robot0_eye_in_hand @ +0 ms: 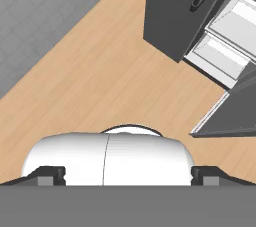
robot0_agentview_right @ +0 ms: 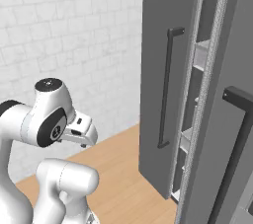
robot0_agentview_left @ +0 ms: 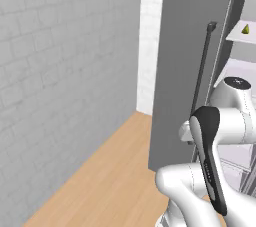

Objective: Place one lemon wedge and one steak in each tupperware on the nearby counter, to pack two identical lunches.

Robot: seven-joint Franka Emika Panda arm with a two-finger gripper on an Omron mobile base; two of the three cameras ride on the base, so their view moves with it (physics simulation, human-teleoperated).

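The arm [robot0_agentview_left: 220, 136] consists of glossy white rounded link housings joined by dark joints. One link carries a long black inlay panel [robot0_agentview_left: 210, 156] with a rounded upper end, tapering downward along the housing; faint small lettering runs along it, too small to read. The upper joint ends in a flat black circular cap [robot0_agentview_left: 237, 82] with a pale highlight. In the right base view, a matching black cap [robot0_agentview_right: 48, 84] tops a white cylindrical housing, and a dark grey oval inset [robot0_agentview_right: 51, 128] sits on its side. A white wedge-shaped flange [robot0_agentview_right: 81, 131] with small dark recesses projects from this joint. The lower link [robot0_agentview_right: 69, 181] is a smooth white cylinder.
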